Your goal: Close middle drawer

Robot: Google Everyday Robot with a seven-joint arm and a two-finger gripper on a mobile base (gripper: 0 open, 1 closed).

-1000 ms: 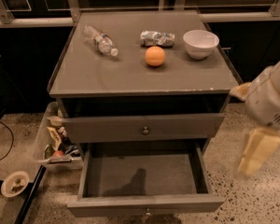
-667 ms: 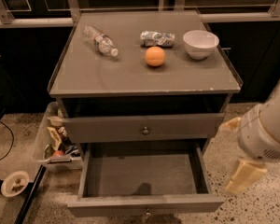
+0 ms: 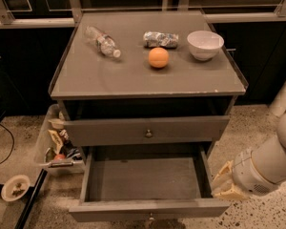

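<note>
Claw point(image 3: 224, 184) right of open middle drawer point(image 3: 148, 209); front free.

On the grey worktop point(image 3: 109, 80) we see a plastic bottle point(image 3: 102, 41) lying on its side at the back left and a crumpled silvery packet point(image 3: 160, 39) at the back centre. An orange point(image 3: 158, 57) sits just in front of the packet, and a white bowl point(image 3: 205, 44) stands upright to the right. On the speckled floor point(image 3: 257, 123) to the left we find a clear bin point(image 3: 44, 140) of clutter, a dark cable point(image 3: 7, 144) and a round white disc point(image 3: 15, 188). The tool point(image 3: 224, 185) hangs low at the right, over that floor.
</note>
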